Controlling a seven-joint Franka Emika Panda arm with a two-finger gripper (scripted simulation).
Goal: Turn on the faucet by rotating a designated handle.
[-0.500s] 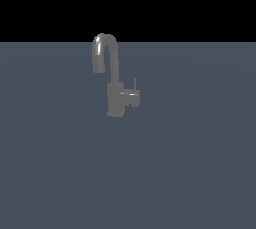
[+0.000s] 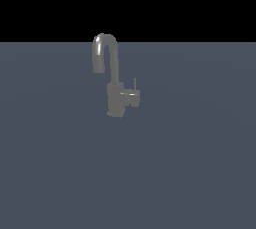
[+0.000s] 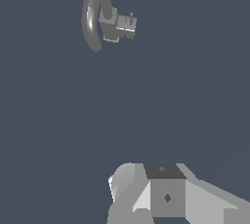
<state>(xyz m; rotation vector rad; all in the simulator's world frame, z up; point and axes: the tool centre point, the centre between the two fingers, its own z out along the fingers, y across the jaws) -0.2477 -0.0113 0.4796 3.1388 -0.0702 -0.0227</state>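
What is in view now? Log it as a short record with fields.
fixture: small matte grey faucet, upright on the grey surface
spout: hook-shaped gooseneck, tip curling toward the exterior view's left
handle: short grey stub with thin upright rod, on the body's side toward the exterior view's right
claw: seen only in the wrist view, apart from the faucet; fingers not visible
contact: none

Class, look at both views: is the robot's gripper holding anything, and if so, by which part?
Nothing is held. The gripper is well away from the small matte grey faucet and its short stub handle.
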